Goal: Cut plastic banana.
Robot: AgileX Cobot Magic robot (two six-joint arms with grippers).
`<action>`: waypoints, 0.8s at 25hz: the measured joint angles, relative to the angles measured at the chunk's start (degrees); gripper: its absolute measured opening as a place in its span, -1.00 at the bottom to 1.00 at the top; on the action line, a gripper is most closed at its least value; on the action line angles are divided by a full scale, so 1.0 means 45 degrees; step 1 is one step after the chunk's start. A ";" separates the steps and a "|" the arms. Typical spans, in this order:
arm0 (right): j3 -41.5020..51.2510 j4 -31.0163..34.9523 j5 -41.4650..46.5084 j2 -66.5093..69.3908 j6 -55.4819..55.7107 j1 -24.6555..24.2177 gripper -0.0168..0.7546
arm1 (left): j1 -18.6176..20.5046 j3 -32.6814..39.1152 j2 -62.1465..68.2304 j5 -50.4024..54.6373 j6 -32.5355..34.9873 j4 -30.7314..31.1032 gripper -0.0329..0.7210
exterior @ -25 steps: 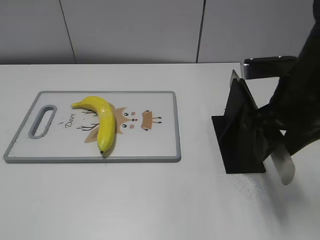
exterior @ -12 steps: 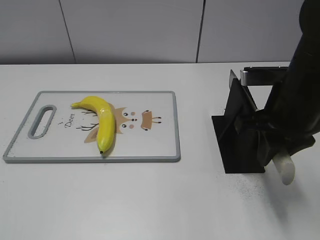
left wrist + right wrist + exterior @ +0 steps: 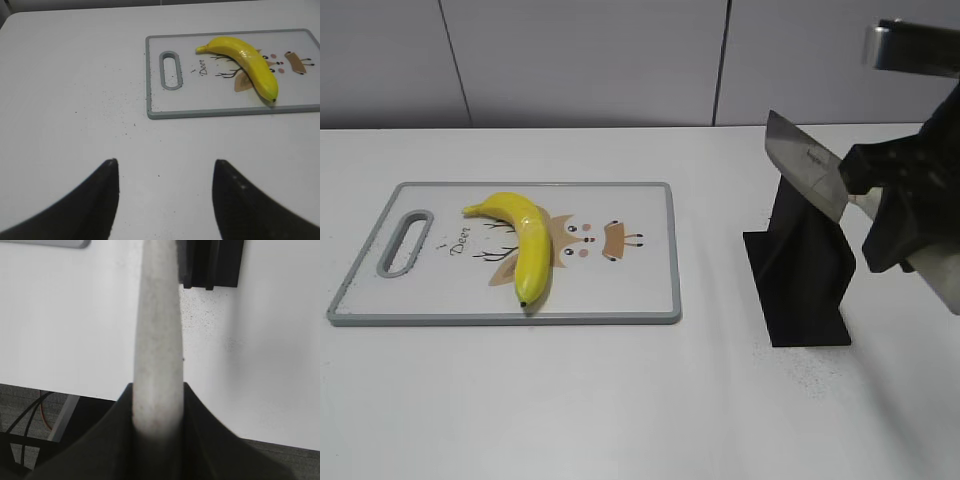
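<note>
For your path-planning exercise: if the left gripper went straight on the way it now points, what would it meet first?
Probably the cutting board, at its near edge; only bare table lies between it and the open left gripper. Depth is uncertain.

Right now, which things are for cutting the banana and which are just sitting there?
For the job: plastic banana, cutting board under it, knife clamped in the right gripper.

Just sitting there: black knife stand, the open left gripper hovering over bare table.

Bright, even light; soft shadows
</note>
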 joint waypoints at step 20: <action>-0.3295 -0.1714 0.1341 -0.0504 -0.5103 0.0000 -0.54 | -0.0126 -0.1087 0.2809 -0.1208 0.0873 -0.0614 0.62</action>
